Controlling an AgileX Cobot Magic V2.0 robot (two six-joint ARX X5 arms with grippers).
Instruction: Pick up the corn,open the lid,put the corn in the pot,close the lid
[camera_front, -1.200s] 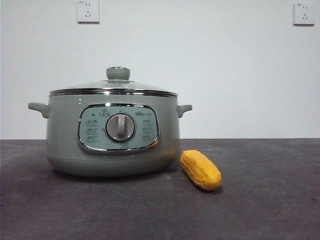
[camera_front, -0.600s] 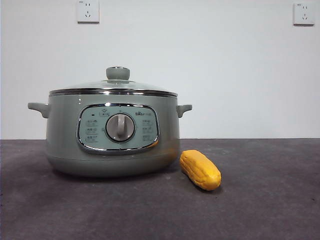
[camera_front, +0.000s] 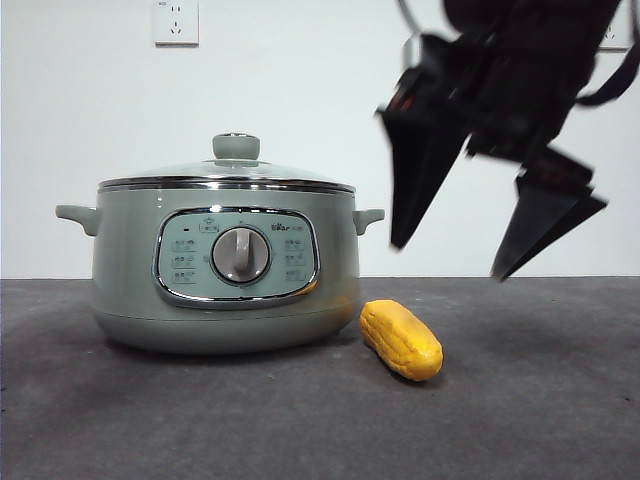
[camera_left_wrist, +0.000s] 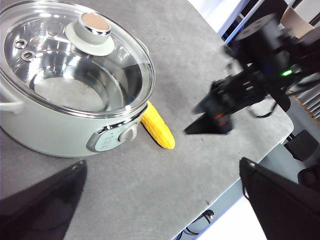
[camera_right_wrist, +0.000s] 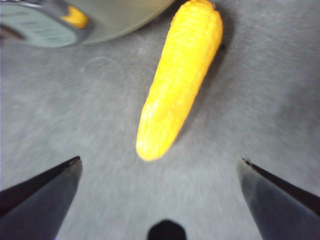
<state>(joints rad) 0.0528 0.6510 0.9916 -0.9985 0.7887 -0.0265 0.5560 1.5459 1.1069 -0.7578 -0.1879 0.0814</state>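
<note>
Front view, right gripper (camera_front: 450, 260) spread wide above corn (camera_front: 401, 339), lid (camera_front: 226, 174) on pot (camera_front: 225, 275), panel writing unreadable

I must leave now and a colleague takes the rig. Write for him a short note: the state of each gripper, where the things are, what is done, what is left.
Right gripper: jaws open, in the air above the corn, not touching it.
Left gripper: open, held back, holds nothing.
The corn lies on the table beside the pot.
The lid is on the pot.
Done: nothing yet.
Left: grasp the corn, lift the lid, put the corn in, close.
</note>
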